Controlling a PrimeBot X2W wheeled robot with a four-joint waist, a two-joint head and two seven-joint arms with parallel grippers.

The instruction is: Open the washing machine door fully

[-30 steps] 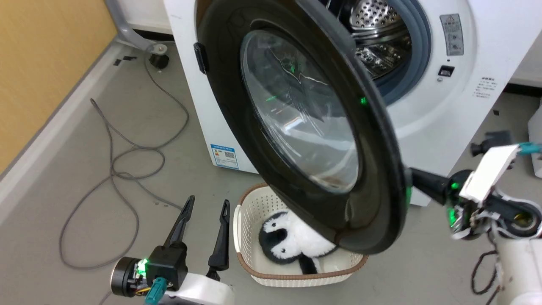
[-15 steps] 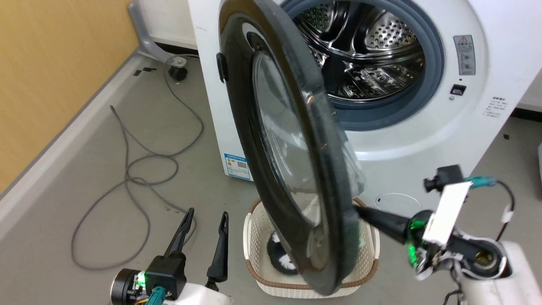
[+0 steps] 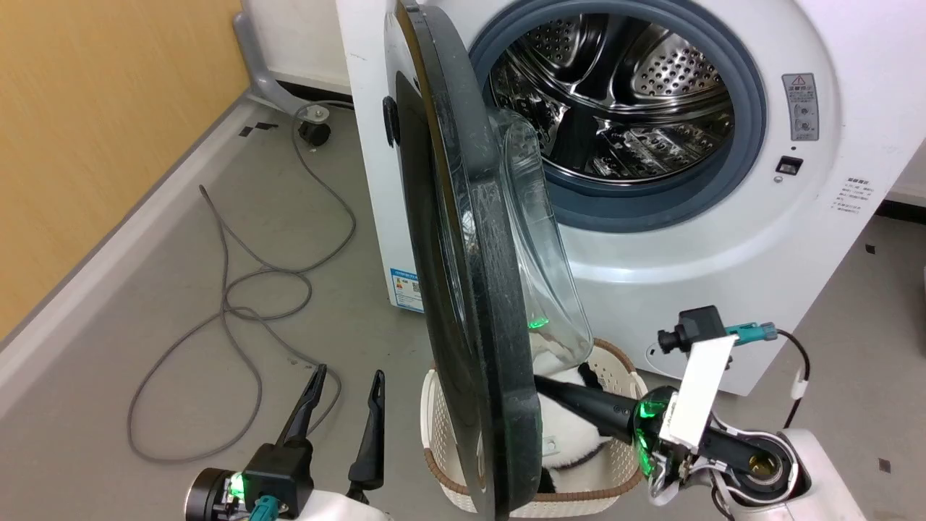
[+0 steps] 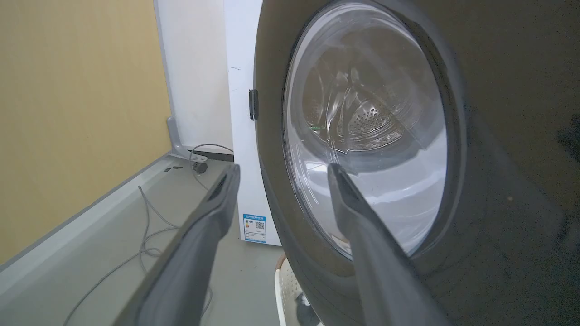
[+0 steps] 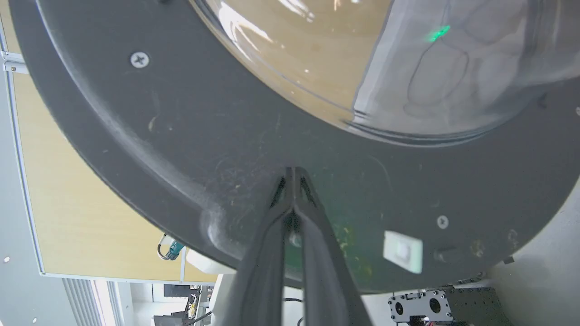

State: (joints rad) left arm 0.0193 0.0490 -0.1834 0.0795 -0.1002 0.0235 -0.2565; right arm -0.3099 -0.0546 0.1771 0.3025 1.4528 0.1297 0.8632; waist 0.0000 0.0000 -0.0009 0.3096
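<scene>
The white washing machine (image 3: 731, 289) stands with its steel drum (image 3: 615, 108) exposed. Its black door (image 3: 481, 289) hangs edge-on to the head view, about square to the machine's front, the glass bowl (image 3: 539, 239) bulging toward the drum. My right gripper (image 3: 541, 383) is shut, its tips pressed against the door's inner dark rim (image 5: 181, 136) below the glass; the right wrist view shows the closed tips (image 5: 293, 170) touching it. My left gripper (image 3: 347, 376) is open and holds nothing, low at the left, apart from the door's outer face (image 4: 498, 181); its fingers (image 4: 349, 194) point at that face.
A white basket (image 3: 623, 360) holding a black-and-white plush toy (image 3: 579, 434) sits on the floor under the door's lower edge. A grey cable (image 3: 239, 304) loops over the floor at the left. A yellow wall (image 3: 87, 145) runs along the left side.
The door has swung further open, from facing me to edge-on. My shut right gripper has followed it leftward, pressing its inner side. The head camera has shifted; the left gripper has moved a little.
</scene>
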